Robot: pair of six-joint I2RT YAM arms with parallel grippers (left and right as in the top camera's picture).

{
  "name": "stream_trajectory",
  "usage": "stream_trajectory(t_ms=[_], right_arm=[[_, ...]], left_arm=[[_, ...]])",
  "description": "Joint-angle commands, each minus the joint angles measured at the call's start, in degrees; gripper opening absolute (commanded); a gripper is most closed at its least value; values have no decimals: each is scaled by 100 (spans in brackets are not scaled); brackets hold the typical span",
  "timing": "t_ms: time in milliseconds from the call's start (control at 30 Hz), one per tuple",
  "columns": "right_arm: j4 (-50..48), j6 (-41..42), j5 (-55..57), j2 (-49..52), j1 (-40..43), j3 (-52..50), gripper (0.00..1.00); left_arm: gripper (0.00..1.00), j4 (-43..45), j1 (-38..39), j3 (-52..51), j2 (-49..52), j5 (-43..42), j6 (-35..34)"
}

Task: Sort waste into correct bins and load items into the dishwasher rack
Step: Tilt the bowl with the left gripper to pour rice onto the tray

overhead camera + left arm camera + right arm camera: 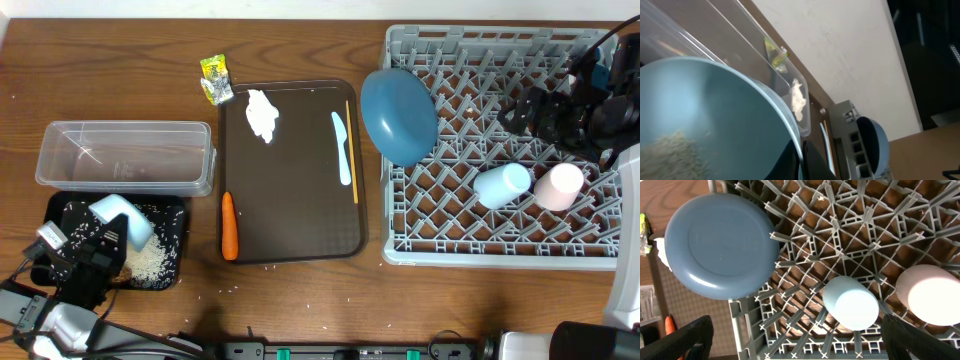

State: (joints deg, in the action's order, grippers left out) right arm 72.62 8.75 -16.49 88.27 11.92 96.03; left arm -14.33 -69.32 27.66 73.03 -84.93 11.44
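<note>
left gripper [100, 245] clamped on pale-blue bowl [122, 218], tipped over black tray [178, 225], rice [150, 262] piled in that tray; clear tub [125, 155] just behind; serving tray [295, 200] alongside holds carrot [229, 225], tissue [262, 113], knife [342, 148], chopstick [352, 150]; wrapper [215, 79] off its far corner; right gripper [535, 112] spread wide, holding nothing, above rack [480, 230] with plate [398, 115], light-blue cup [502, 183], pink cup [558, 186]; wood-grain table [100, 60]; white wall [850, 50] behind

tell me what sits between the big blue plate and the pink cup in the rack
The light-blue cup. It sits on the rack between the plate and the pink cup, with nothing else in that stretch. The right wrist view shows it clearest, and the overhead view agrees.
</note>
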Motion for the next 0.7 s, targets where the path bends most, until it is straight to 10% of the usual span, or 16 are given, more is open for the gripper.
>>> stream_trajectory(t_ms=[0, 533, 667], right_arm=[[2, 63, -4, 13, -26, 20, 99], [-31, 214, -7, 13, -26, 20, 99], [-39, 212, -4, 13, -26, 20, 99]], left_arm=[[7, 11, -15, -22, 59, -157, 424], [6, 398, -50, 4, 37, -278, -153], [6, -15, -48, -2, 33, 1285, -608]])
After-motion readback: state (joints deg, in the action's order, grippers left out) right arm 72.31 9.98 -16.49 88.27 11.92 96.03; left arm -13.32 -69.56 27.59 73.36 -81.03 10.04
